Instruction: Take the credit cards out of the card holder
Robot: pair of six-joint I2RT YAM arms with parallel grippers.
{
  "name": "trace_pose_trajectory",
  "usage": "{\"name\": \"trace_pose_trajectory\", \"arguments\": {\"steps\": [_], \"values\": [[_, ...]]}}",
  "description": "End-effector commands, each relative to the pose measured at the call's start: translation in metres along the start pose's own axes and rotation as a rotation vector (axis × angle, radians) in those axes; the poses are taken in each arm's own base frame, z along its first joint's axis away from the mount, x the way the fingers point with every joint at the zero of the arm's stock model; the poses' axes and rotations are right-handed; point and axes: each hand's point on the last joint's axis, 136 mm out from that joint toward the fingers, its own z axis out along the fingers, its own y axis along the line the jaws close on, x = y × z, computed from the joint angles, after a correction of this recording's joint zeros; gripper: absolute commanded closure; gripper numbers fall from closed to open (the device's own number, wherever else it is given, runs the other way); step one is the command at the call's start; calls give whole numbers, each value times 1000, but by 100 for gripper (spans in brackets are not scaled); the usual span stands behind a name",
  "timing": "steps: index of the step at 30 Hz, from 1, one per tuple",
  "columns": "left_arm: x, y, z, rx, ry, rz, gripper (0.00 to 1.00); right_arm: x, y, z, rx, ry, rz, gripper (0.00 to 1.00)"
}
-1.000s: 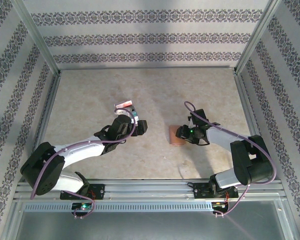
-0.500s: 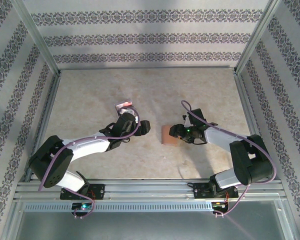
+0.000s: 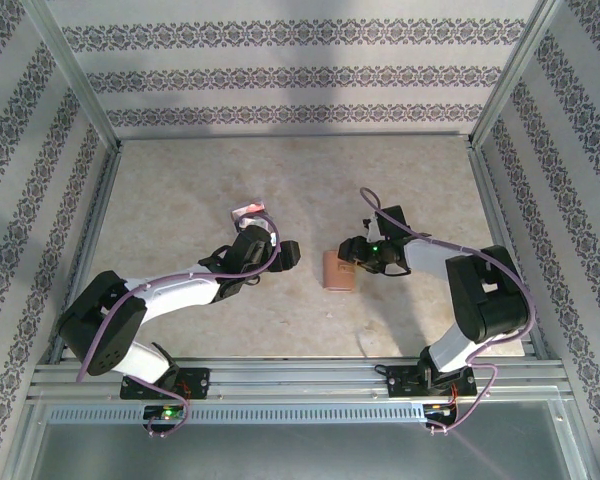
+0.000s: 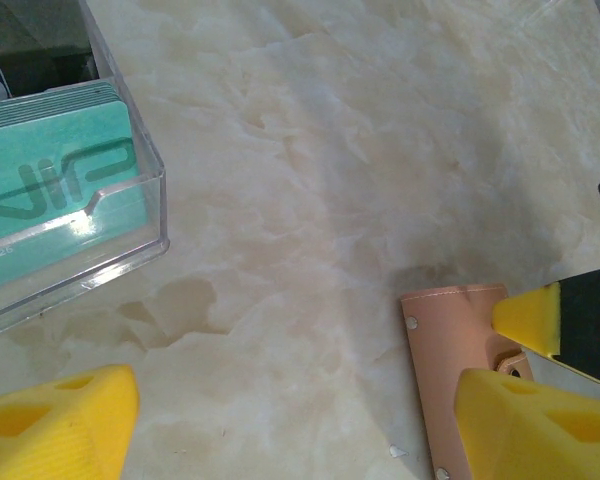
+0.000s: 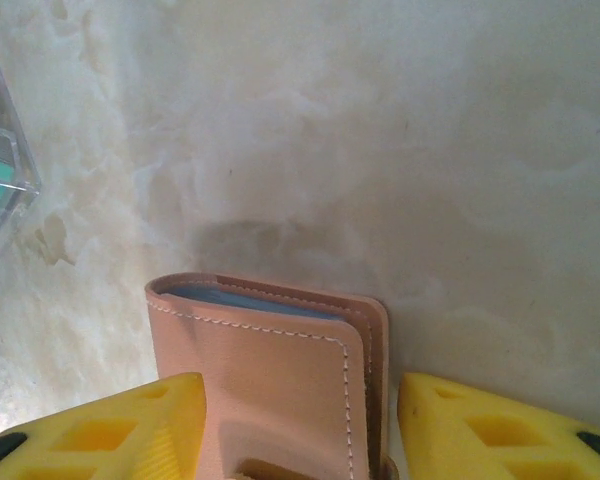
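The wallet has slid leftward and now lies between the half-open fingers of your right gripper (no firm clamp visible), just beside the left gripper, wide and empty. Both arms appear positioned to start emptying it.

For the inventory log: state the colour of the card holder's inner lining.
Grey-blue, inside the tan card holder; clearest in the right wrist view.

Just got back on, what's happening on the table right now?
The right gripper straddles the folded wallet on the table; whether it grips it is unclear. The left gripper hovers open beside the wallet, holding nothing. Teal cards sit in a clear box near the left gripper.
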Motion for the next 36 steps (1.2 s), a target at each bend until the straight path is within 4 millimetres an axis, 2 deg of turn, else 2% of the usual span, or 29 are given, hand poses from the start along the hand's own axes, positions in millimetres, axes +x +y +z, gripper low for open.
{"name": "trace_pose_trajectory", "arguments": {"steps": [1, 2, 3, 7, 14, 23, 36], "values": [[-6, -11, -4, 29, -19, 6, 17, -3, 4, 6, -36, 16, -19, 50], [-6, -11, -3, 27, -18, 6, 17, -2, 2, 8, -31, 21, -13, 53], [-5, -11, -3, 26, -16, 6, 17, 1, -1, 10, -28, 28, -5, 60], [-4, -9, -2, 20, -13, 7, 17, 4, -1, 9, -32, 28, -4, 79], [-3, -9, -3, 19, -10, 7, 16, 0, 7, 2, -55, 8, -15, 99], [-1, -10, -2, 41, -1, -27, 16, -1, 26, -13, -116, -35, -35, 100], [-5, -13, -9, 129, -11, -69, 17, -9, 64, -49, -277, -158, -78, 100]]}}
